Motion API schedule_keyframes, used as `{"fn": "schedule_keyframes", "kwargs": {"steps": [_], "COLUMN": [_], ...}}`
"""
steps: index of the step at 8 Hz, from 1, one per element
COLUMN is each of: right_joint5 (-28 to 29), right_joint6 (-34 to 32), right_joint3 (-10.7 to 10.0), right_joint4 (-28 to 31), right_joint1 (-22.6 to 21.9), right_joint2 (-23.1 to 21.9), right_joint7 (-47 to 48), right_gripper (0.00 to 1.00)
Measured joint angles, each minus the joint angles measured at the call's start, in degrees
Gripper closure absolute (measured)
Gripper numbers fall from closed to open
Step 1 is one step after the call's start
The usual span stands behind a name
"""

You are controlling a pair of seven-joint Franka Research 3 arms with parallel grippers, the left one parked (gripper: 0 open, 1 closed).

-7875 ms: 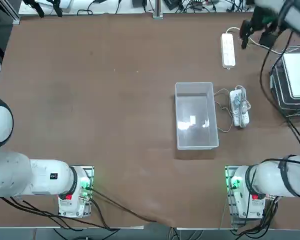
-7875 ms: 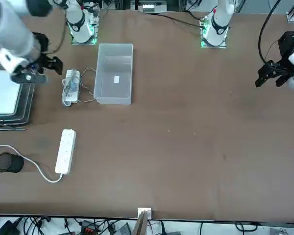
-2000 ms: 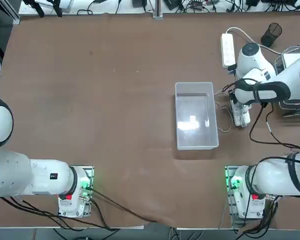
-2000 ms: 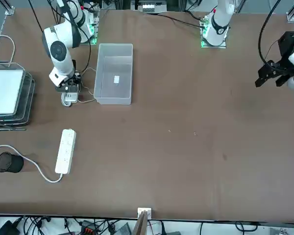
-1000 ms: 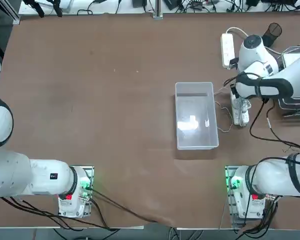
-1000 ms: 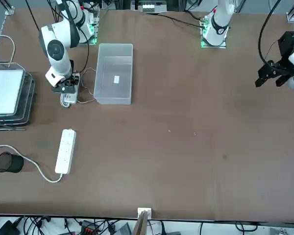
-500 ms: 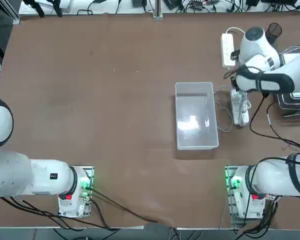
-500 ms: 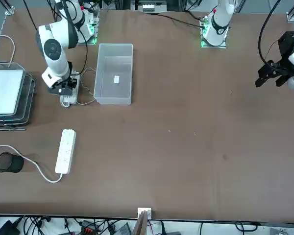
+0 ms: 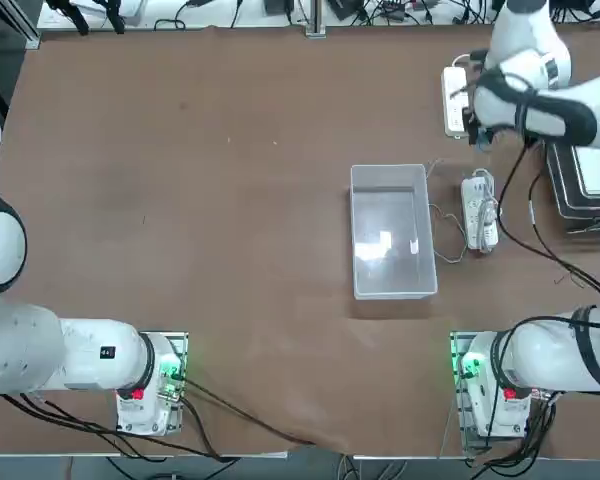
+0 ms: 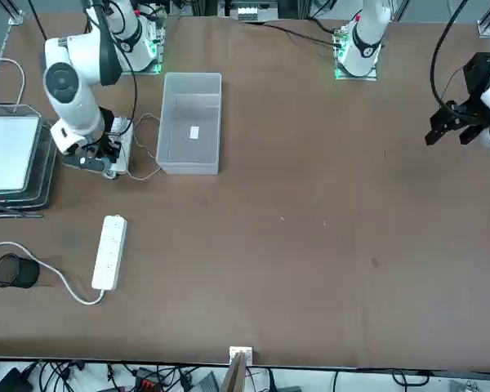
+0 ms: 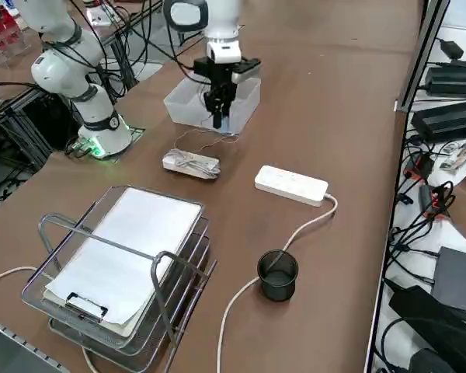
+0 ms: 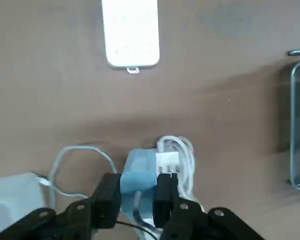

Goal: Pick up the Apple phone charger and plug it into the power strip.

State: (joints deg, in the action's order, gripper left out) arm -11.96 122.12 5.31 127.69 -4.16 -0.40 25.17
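The Apple phone charger [image 12: 139,173] is now lifted clear of the wire-wrapped strip [image 9: 479,212], clamped between the closed fingers of the right tool [image 12: 138,196]. It is carried toward twelve o'clock (top view), nearing the power strip [image 9: 455,100]; insertion remains.

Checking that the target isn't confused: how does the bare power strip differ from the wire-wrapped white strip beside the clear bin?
The power strip lies bare, with a thick cord curving from one end; the wire-wrapped strip is bundled in thin wires. The power strip lies apart in open table; the wrapped strip lies close beside the clear bin. The power strip looks longer. Both are white bars lying flat, and the right gripper touches neither.
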Motion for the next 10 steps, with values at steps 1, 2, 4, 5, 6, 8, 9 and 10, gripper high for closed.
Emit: {"fn": "schedule_keyframes", "kwargs": {"steps": [1,2,4,5,6,8,9,10], "right_joint5": [1.96,3.37,9.36,12.83,15.32,16.64,16.66,16.66], "right_joint6": [-2.41,-4.33,-5.78,-6.01,-6.15,-6.29,-6.31,-6.35], "right_joint3": [0.0,0.0,-0.3,-0.58,-0.82,-0.92,-0.91,-0.91], "right_joint4": [-4.19,-8.61,-16.73,-19.82,-22.31,-26.43,-28.03,-28.96], "right_joint1": [-0.04,-0.01,0.57,1.78,3.52,5.23,5.27,5.47], "right_joint2": [2.27,5.25,11.44,13.89,15.89,19.46,21.15,22.58], "right_joint7": [-0.05,-0.05,-2.15,-4.63,-7.02,-8.64,-8.64,-8.89], "right_gripper": [0.64,0.64,0.64,0.64,0.64,0.64,0.64,0.64]}}
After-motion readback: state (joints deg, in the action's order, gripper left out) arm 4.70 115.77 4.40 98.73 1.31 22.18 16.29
